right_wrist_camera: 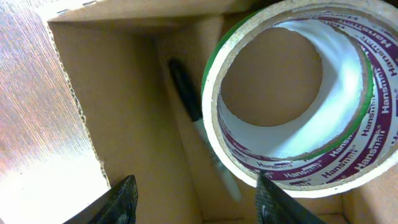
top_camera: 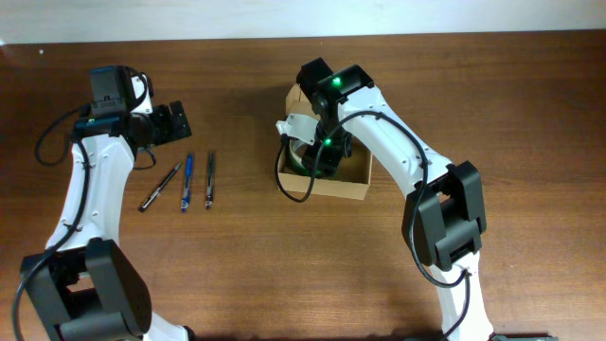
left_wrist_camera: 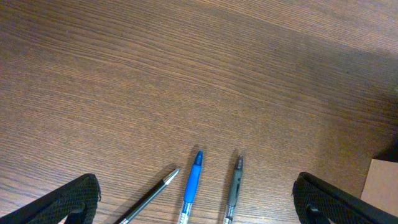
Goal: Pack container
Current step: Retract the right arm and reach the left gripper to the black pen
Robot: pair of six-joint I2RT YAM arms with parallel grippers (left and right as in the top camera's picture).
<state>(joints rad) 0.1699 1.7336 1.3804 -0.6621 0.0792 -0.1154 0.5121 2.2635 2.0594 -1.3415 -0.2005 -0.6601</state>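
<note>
The container (top_camera: 352, 180), a small tan cardboard box, stands at the table's middle. My right gripper (top_camera: 317, 152) reaches down into it. In the right wrist view the jaws (right_wrist_camera: 194, 198) are open and empty inside the box (right_wrist_camera: 124, 112), over a pen with a black cap (right_wrist_camera: 198, 121) lying on the floor beside a green tape roll (right_wrist_camera: 292, 155) with a white core. Three pens lie left of the box: a black one (top_camera: 159, 186), a blue one (top_camera: 187, 180) and a grey-green one (top_camera: 209, 178). My left gripper (top_camera: 170, 123) is open above their tips (left_wrist_camera: 194, 202).
The box's flap lid (top_camera: 295, 98) stands open at its far side. The box's corner (left_wrist_camera: 380, 186) shows at the right edge of the left wrist view. Bare brown wood surrounds the pens and box.
</note>
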